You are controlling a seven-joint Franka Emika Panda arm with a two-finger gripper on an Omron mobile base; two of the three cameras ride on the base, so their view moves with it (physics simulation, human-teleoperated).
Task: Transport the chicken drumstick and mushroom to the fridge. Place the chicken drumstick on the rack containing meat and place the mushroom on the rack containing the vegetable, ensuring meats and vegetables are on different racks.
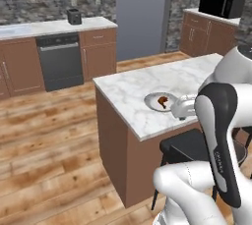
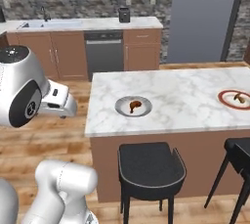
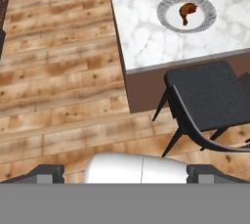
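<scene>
Kitchen surroundings, referenced to the marble island (image 2: 185, 96).

Grey plate (image 2: 122, 111) near the island's front edge; red-rimmed plate (image 2: 225, 101) toward its far right. Two black stools (image 2: 151, 167) tucked against its front side. Behind it: dishwasher (image 2: 104, 52), sink (image 2: 46, 23), black toaster (image 2: 124, 14) on the back counter. Microwave (image 1: 221, 3) on a side counter beyond the island.

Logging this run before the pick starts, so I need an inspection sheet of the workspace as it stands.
Surface: marble island, mostly bare.
Job's things: chicken drumstick on grey plate; a brownish item lies on the red-rimmed plate, too small to identify; fridge not identifiable in view.
Clutter: toaster on back counter.
Grippers: gripper open, holding nothing, above the floor beside the island.
Cables: nothing seen.
Surroundings: black stools, dishwasher, microwave.
</scene>
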